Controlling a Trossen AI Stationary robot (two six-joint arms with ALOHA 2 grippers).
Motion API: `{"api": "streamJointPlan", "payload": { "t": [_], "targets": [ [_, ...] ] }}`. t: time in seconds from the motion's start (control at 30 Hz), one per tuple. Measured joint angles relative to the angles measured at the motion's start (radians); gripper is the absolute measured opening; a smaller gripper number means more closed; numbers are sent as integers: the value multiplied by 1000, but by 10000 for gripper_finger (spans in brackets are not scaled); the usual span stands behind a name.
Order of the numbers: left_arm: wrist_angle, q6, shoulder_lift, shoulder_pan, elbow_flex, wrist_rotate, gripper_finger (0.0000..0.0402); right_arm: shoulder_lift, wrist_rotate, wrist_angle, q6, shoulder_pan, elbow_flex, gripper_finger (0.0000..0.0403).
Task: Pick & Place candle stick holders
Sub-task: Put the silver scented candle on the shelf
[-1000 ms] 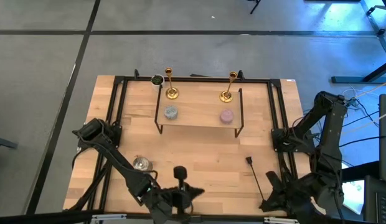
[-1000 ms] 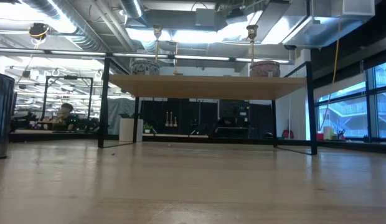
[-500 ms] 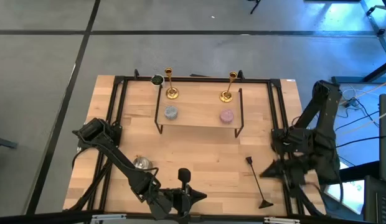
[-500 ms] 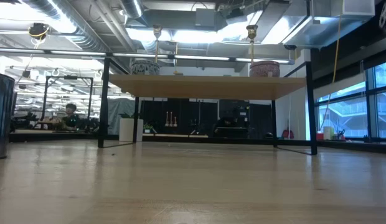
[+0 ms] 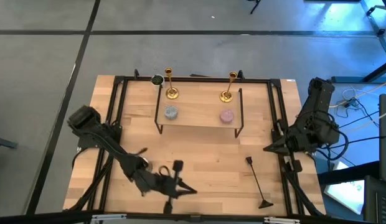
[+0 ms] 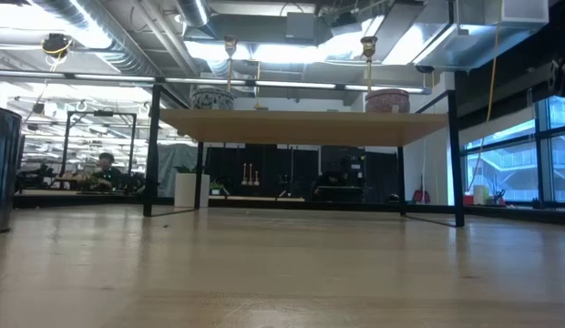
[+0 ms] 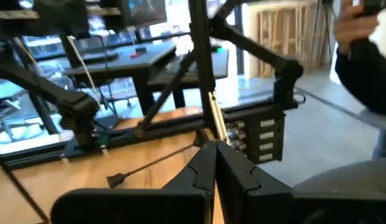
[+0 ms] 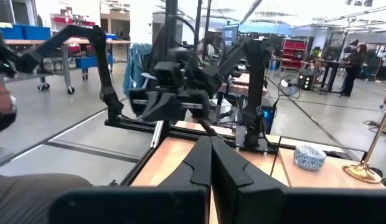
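Two gold candle stick holders (image 5: 170,85) (image 5: 228,88) stand upright on their round bases along the far edge of a raised wooden shelf (image 5: 199,106). The low view shows them on top of it (image 6: 230,62) (image 6: 367,62). My left gripper (image 5: 192,191) hangs shut over the table's near middle, far from both holders, with nothing in it (image 7: 213,148). My right gripper (image 5: 265,149) is shut at the table's right side, pointing toward the table's left with nothing in it (image 8: 210,143). The right wrist view shows one holder's base (image 8: 366,171).
A blue-grey candle (image 5: 171,112) and a pink candle (image 5: 226,116) sit on the shelf's near part. A small dark cup (image 5: 157,80) stands by its far left corner. A thin black rod tool (image 5: 256,182) lies on the table near right. Black rails (image 5: 277,118) frame the table. A person's sleeve (image 7: 367,59) is close by.
My right gripper has swung from the table's near right corner toward the far edge along the right rail, turning as it went. My left gripper has shifted a little away from the near edge and turned. Both have stayed shut. The holders have not moved.
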Motion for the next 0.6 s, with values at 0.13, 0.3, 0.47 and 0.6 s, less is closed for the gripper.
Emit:
{"api": "streamJointPlan", "payload": {
  "t": [0.13, 0.3, 0.47, 0.6],
  "targets": [
    [200, -10, -111, 5, -209, -25, 2, 6, 0, 4, 1, -1, 0, 0],
    [585, -12, -185, 7, -474, 20, 2, 34, -1, 7, 2, 0, 0, 0],
    [861, -82, -175, -2, -618, 55, 2, 61, -2, 21, 24, -1, 0, 0],
    [832, -171, -176, -5, -620, 48, 2, 75, -2, 22, 5, -1, 0, 0]
  ]
}}
